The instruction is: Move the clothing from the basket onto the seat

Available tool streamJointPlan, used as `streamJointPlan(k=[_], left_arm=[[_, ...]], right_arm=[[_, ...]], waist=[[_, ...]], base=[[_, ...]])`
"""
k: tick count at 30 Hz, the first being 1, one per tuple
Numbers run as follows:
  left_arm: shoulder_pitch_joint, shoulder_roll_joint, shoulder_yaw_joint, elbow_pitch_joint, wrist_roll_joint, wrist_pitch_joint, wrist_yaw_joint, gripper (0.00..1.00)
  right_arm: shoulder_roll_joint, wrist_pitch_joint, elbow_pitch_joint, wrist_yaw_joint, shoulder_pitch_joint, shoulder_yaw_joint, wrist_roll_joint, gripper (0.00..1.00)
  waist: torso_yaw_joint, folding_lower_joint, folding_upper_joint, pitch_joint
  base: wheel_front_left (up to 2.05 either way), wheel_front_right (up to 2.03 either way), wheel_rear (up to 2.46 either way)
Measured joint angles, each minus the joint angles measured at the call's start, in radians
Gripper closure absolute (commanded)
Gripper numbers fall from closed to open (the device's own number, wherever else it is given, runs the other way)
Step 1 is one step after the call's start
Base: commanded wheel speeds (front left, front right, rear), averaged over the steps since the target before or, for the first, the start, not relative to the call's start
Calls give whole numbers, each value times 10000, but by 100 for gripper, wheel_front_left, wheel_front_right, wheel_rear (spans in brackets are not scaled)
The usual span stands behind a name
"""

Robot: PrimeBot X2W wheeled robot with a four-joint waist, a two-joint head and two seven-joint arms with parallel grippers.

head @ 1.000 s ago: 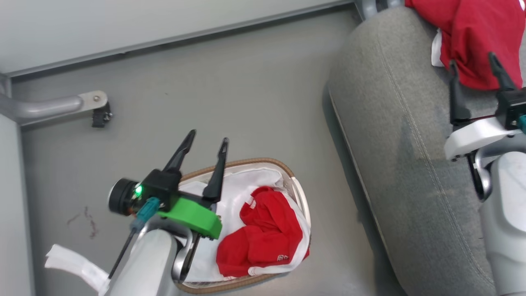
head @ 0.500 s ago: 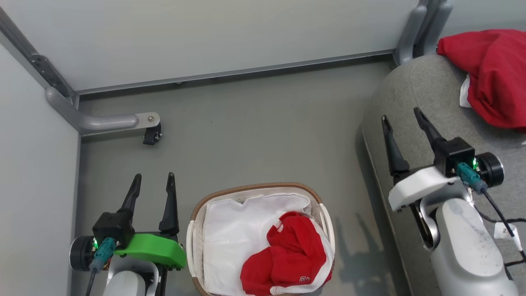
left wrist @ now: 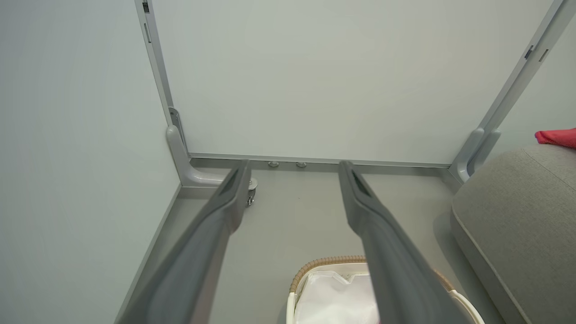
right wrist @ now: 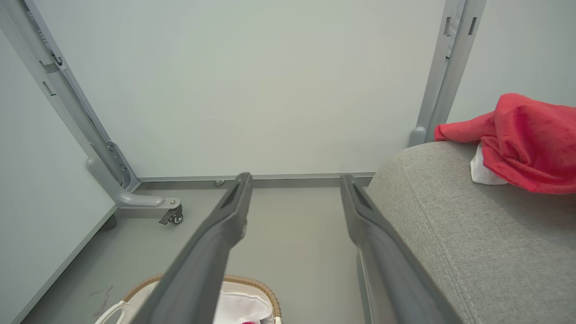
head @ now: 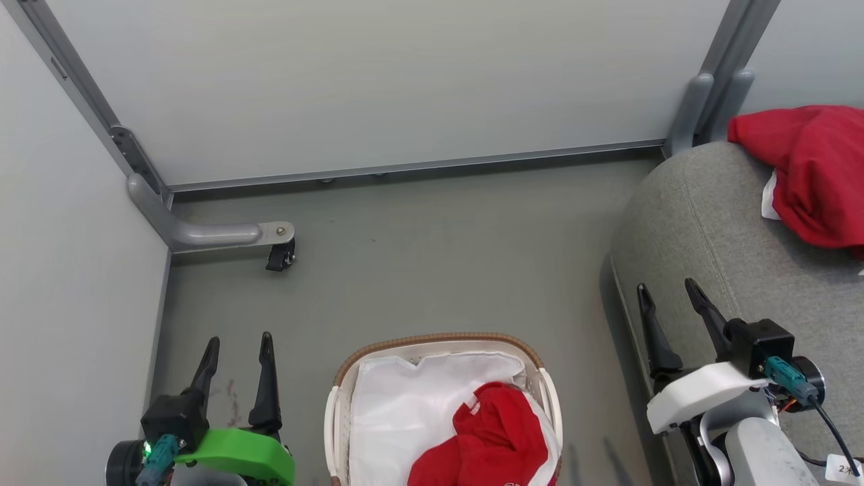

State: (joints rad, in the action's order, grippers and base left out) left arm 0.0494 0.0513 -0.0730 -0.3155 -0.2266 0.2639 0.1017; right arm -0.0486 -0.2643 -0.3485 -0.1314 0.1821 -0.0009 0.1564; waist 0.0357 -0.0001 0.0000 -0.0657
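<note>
1. The basket (head: 442, 339): white perforated plastic with a brown woven rim, standing on the grey floor (head: 439, 256). Its near end is cut off by the edge of the head view.
2. The white liner (head: 398, 412): lies inside the basket and is bare over the basket's left half.
3. The first red garment (head: 496, 439): crumpled on the liner in the basket's right half, with a small white label at its far edge.
4. The seat (head: 709, 229): grey woven upholstery with a rounded corner and a stitched seam. It stands to the right of the basket, with a strip of floor between them.
5. The second red garment (head: 817, 169): lies on the seat, well apart from the basket, far to its right and beyond it.
6. The left gripper (head: 240, 339): left of the basket and clear of its rim. Its fingers are spread wide with nothing between them.
7. The right gripper (head: 665, 285): right of the basket, over the seat's edge nearest the basket. Its fingers are spread wide and empty.
8. The caster foot (head: 280, 256): on a grey metal bracket, beyond the basket and to its left.
</note>
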Motion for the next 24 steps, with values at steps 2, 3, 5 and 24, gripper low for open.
streamJointPlan(k=[2,3,5,24], left_arm=[[-42,-4,-10,-29,-54,0,0,0],[-72,-6,-13,-48,-86,0,-2,0],[-86,-8,-27,-69,-100,0,-4,0],[-67,-13,-155,-174,-127,0,-6,0]], right_arm=[[2,0,46,0,-92,15,2,0],[4,0,59,0,-109,2,2,0],[0,0,105,0,-123,-42,-2,0],[2,0,123,0,-194,-29,19,0]], waist=[[-27,0,0,33],[-47,0,0,46],[-80,0,0,63],[-126,0,0,29]], base=[[0,0,0],[0,0,0],[0,0,0],[0,0,0]])
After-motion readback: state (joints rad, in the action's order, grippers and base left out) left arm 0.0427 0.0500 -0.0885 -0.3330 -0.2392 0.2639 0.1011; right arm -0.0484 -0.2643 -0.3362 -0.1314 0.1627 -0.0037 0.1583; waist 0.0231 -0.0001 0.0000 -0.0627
